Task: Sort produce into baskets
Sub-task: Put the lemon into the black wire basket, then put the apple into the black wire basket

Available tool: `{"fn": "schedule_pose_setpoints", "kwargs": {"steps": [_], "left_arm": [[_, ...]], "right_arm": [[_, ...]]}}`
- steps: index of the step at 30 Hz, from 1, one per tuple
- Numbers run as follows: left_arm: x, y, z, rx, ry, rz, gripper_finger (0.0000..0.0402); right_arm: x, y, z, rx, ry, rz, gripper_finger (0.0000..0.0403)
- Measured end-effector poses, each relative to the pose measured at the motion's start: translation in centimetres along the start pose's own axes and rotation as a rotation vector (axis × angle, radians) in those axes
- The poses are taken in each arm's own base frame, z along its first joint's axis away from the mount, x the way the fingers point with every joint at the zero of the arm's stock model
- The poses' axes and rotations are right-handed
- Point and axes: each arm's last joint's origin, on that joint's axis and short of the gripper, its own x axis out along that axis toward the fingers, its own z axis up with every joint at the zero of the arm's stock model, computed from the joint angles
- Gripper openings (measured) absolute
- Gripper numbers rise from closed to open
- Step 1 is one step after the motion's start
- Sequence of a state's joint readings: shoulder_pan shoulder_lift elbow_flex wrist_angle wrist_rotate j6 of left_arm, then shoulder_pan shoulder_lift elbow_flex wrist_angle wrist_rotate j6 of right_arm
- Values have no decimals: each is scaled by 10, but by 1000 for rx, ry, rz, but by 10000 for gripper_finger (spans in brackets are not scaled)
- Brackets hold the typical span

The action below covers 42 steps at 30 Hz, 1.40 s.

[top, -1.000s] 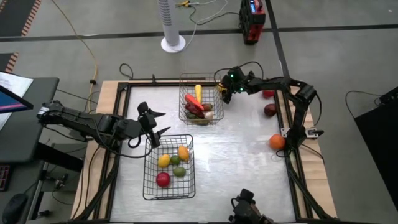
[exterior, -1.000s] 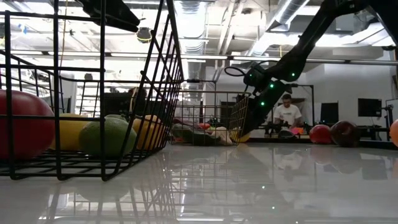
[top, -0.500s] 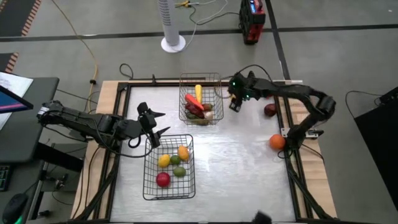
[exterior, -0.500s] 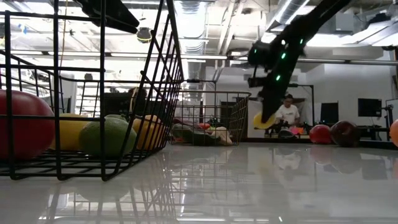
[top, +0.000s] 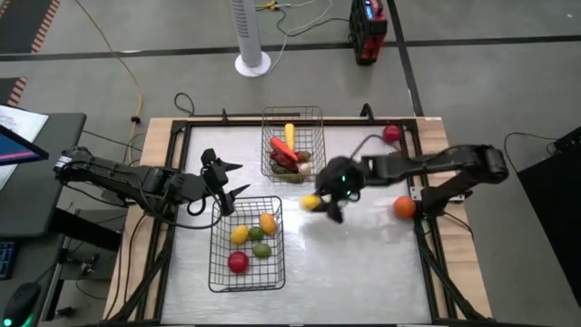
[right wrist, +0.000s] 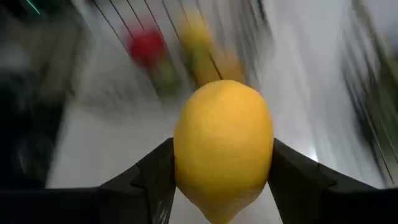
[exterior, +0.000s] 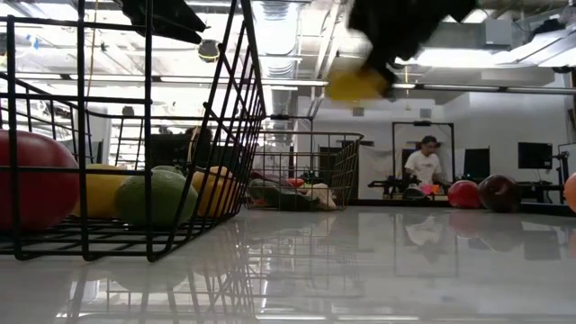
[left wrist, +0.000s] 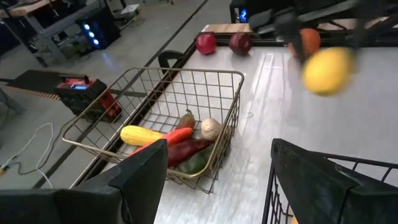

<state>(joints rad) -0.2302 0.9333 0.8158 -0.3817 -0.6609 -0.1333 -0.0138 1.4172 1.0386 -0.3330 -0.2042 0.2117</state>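
My right gripper (top: 320, 203) is shut on a yellow lemon (right wrist: 222, 143), above the table's middle, between the two wire baskets; the lemon also shows in the left wrist view (left wrist: 327, 70). The black near basket (top: 246, 243) holds lemons, a lime and a red apple. The far basket (top: 293, 145) holds a carrot, peppers, garlic and a yellow piece. My left gripper (top: 227, 179) hovers open at the near basket's far left corner. Two dark red apples (left wrist: 222, 43) and an orange (top: 404, 207) lie at the table's right side. My right gripper pinches the lemon's two sides (right wrist: 180, 152) between its two fingers, which lie across it near its middle. The lemon's rounded end sticks out past the fingertips. It is lifted well clear of the table.
A black frame rail (top: 419, 173) borders the table's right side. A white fan stand (top: 252, 54) and a red box (top: 368, 32) stand on the floor beyond the far edge. A person (exterior: 423, 166) sits in the room behind.
My right gripper has taken the lemon from beside the far basket's right side, lifted it clear, and swung it toward the table's near and left side, to above the table's middle. My left arm has kept still.
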Motion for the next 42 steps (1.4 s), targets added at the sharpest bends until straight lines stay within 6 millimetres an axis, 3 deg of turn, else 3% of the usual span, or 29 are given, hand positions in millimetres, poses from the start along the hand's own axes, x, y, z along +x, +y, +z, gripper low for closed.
{"fn": "schedule_pose_setpoints", "kwargs": {"steps": [4,6,11,16,22,27,30,34,42], "left_arm": [[0,0,1,13,-5,-1,274],[0,0,1,13,-5,-1,274],[0,0,1,20,-5,-1,274],[0,0,1,20,-4,-1,274],[0,0,-1,20,5,0,274],[0,0,-1,13,9,-8,274],[0,0,-1,11,10,-14,274],[0,-1,-1,8,11,-22,274],[0,-1,-1,8,13,-25,274]], "right_arm": [[30,37,22,-72,-326,105,240],[47,48,24,-112,-388,155,241],[79,61,36,-166,-338,199,269],[88,59,51,-157,-228,266,322],[66,48,52,-117,-34,78,354],[22,27,38,-136,150,-337,346],[-2,7,23,-60,286,-530,336],[-32,-19,3,87,427,-658,329],[-60,-82,-58,345,840,-832,328]]}}
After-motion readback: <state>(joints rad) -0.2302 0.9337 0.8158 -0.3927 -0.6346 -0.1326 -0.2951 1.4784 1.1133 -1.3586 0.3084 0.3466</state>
